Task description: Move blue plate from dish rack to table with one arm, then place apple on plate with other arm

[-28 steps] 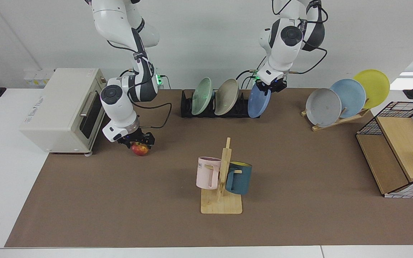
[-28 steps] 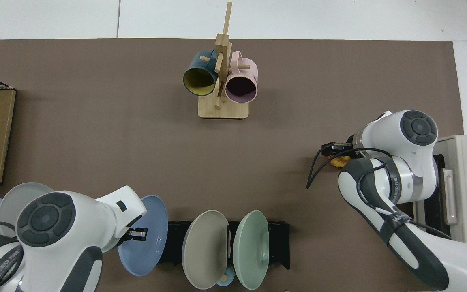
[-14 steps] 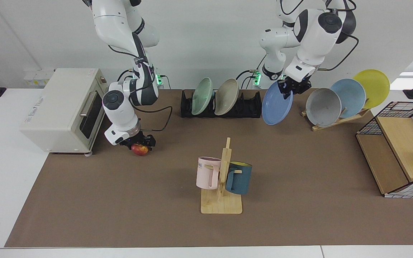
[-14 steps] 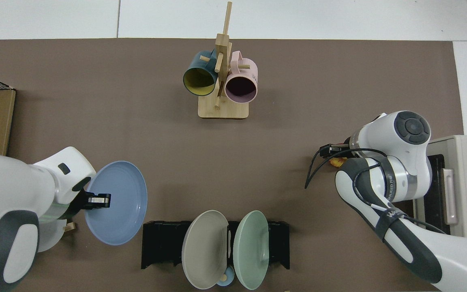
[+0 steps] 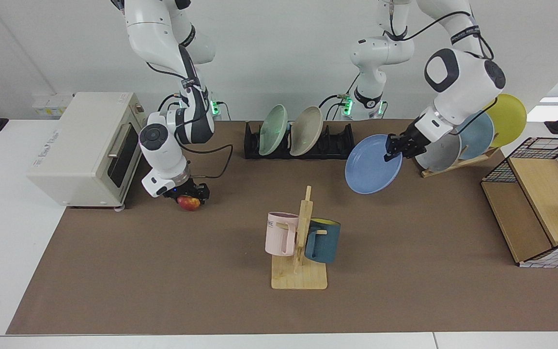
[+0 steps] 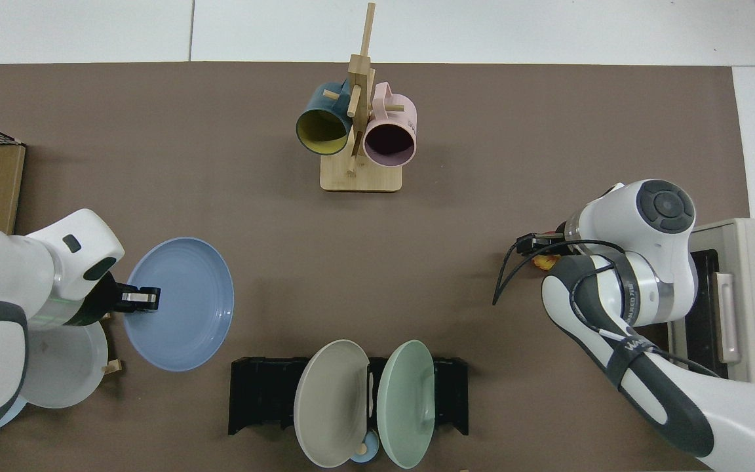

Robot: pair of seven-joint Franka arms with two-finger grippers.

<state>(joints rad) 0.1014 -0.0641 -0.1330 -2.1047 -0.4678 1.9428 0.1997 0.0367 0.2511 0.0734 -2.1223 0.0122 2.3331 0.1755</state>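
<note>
Meanwhile the left gripper [image 5: 393, 150] holds the blue plate [image 5: 372, 165] by its rim, jaws clenched on it, tilted above the table [image 5: 405, 252] clear of the dish rack [image 5: 327, 145], while the right gripper [image 5: 187, 193] sits over the apple [image 5: 189, 203], jaws around it

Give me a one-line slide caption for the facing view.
Left gripper carries the blue plate clear of the dish rack; right gripper sits at the apple.
</note>
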